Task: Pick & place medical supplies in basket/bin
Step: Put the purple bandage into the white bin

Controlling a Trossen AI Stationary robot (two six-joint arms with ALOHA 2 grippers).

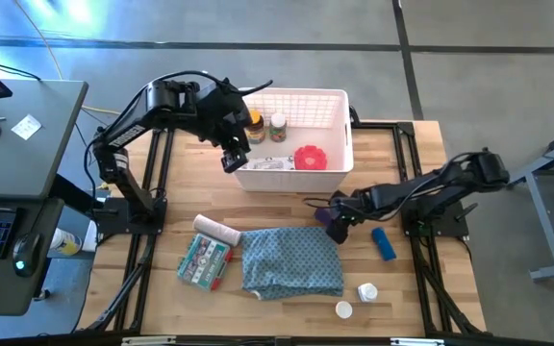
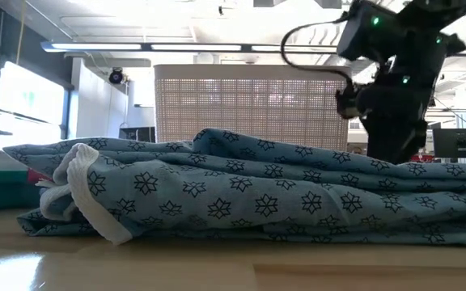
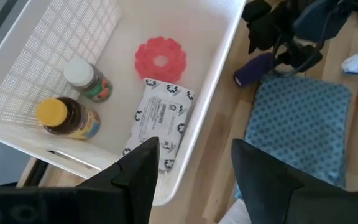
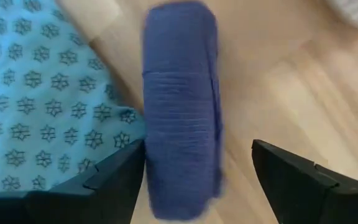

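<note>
White latticed plastic forms the basket [image 1: 339, 130] at the upper middle of the high view, on the wooden table [image 1: 402, 163]. Inside it lie an amber bottle [image 1: 255, 126], a white-capped bottle [image 1: 278, 126], a pink-red disc [image 1: 310, 158] and a printed packet [image 1: 264, 164]. The left hand [image 1: 233, 160] hangs over the basket's left part, its fingers released and holding nothing. Right of centre, the right hand [image 1: 338, 219] sits low at the purple tube [image 1: 336, 229], just beside the blue-grey cloth [image 1: 291, 261]. A blue tube [image 1: 383, 243] lies to its right, two small white bottles [image 1: 355, 300] at the lower right, a bandage roll [image 1: 217, 230] and a teal packet [image 1: 204, 261] left of the cloth.

In the low view, the cloth [image 2: 257, 194] fills the middle, the basket [image 2: 257, 105] stands behind it, and a dark arm [image 2: 395, 73] shows at the upper right.

In the left wrist view, the spread fingers [image 3: 138, 174] frame the basket's near corner [image 3: 222, 56]; the disc [image 3: 160, 58], packet [image 3: 157, 124] and both bottles [image 3: 70, 118] lie within.

In the right wrist view, the purple tube [image 4: 180, 106] stands between the parted fingers [image 4: 110, 180], touching the one at lower left; the other is apart from it, so the tube is not gripped. The cloth [image 4: 42, 93] lies at the left.
</note>
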